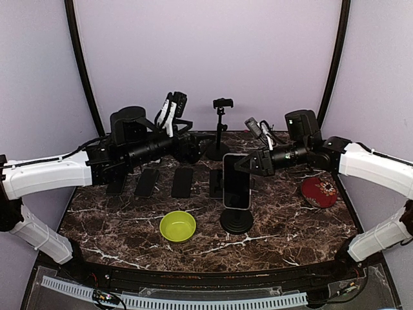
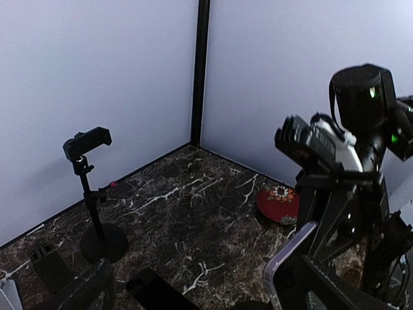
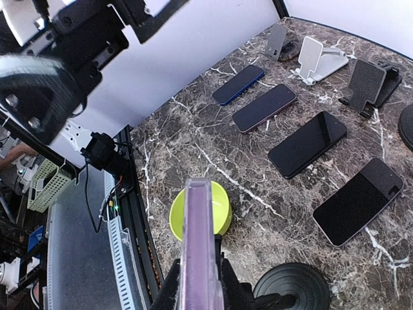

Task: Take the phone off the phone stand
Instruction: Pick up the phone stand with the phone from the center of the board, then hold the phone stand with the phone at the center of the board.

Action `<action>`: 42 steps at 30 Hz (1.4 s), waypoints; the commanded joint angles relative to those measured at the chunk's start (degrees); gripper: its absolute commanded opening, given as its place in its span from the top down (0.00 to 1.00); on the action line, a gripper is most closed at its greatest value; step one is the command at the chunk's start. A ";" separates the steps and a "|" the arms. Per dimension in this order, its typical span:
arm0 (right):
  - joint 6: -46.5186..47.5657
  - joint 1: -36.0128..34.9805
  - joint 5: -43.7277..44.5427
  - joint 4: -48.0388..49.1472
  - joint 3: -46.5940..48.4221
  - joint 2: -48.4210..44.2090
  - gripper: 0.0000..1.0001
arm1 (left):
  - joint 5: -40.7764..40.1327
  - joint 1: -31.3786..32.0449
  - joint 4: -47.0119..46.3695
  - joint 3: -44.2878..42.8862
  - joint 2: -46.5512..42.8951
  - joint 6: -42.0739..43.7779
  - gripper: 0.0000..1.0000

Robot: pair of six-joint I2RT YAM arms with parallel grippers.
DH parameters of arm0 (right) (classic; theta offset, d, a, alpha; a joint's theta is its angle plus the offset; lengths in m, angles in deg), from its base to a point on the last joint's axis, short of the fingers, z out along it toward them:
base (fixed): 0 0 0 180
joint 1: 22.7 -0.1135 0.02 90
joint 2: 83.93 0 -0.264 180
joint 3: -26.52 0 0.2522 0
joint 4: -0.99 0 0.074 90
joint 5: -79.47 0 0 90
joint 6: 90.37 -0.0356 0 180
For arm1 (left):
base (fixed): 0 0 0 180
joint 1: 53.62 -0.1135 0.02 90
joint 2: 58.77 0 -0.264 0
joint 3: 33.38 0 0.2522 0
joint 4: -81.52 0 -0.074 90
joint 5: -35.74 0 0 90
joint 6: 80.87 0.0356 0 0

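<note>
Phone [image 1: 236, 181] stands upright in the phone stand [image 1: 237, 221], mid-table, screen toward the arms, round base under it. Still seated in the cradle, not lifted.

R gripper [image 1: 250, 163] is at the phone's upper right edge. In the R wrist view the phone shows edge-on w/ a finger on each side, no gap visible, so fingers [image 3: 173, 287] look pinched onto the phone's faces. Grip firmness can't be confirmed.

L gripper [image 1: 193, 150] hangs behind and left of the phone, apart from it. In the L wrist view its fingers look spread w/ nothing between them. Not involved rn.

Step, my read: grasp made or just about made, extraction not begun. Next move prob needs a straight pull up along the phone's long axis to clear the cradle lip. A sideways tug could tip the stand, since nothing holds the base down. L arm could brace the base if it drags.

Around: green bowl [image 1: 178, 226] just left of the stand base, spare phones [image 1: 182, 182] flat in a row behind-left, red plate [image 1: 319, 192] to the right, empty tall clamp stand [image 1: 221, 129] at the back. Marble table [image 1: 290, 226].
</note>
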 commanded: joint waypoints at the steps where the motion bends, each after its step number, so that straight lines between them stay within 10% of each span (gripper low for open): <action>1: 3.03 0.91 -4.97 -2.78 2.57 1.99 1.00 | 4.88 0.23 -4.30 5.51 -3.05 10.60 0.01; 21: 12.09 3.12 -20.88 -7.28 9.96 8.12 1.00 | 25.74 0.55 -31.17 31.39 -4.89 41.93 0.16; 42: 8.50 3.28 -27.07 0.82 4.50 9.57 1.00 | 20.39 2.71 -46.78 28.05 11.05 53.17 0.41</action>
